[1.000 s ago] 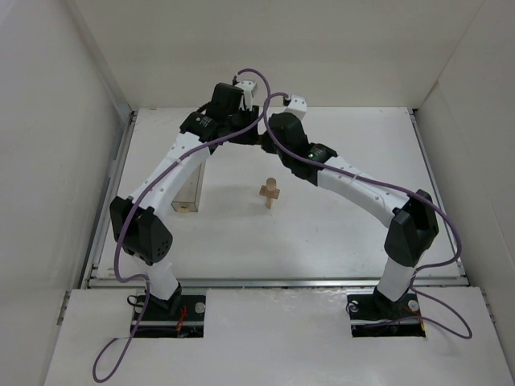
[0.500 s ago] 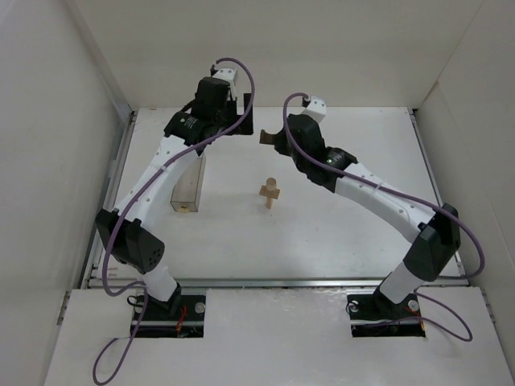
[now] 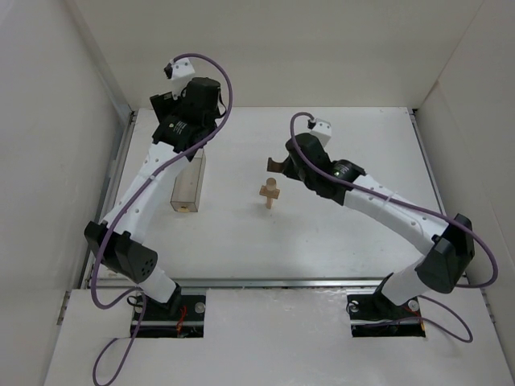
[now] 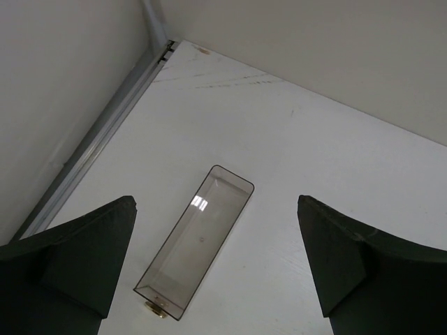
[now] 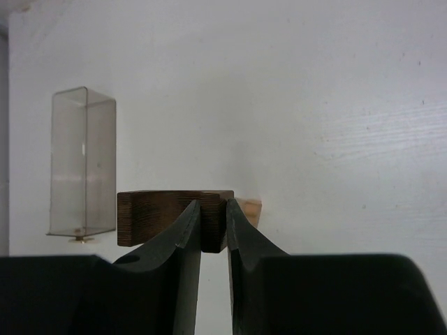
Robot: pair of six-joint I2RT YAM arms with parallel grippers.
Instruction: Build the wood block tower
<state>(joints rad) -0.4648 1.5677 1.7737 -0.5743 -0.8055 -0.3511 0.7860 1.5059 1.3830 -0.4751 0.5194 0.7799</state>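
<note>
We count one wood block tower (image 3: 270,192) near the middle of the tabletop (image 3: 338,233): one pale upright post with one pale crosspiece. One dark brown block (image 5: 157,218) is clamped in the right jaws and held off the tabletop, just at 12 o'clock of the tower in the top view. In the right wrist view a pale block end shows right behind it; we cannot tell if they touch. One clear box (image 4: 195,241) sits at 9 o'clock of the tower, well apart. The left jaws are spread wide above the box, gripping nothing.
</note>
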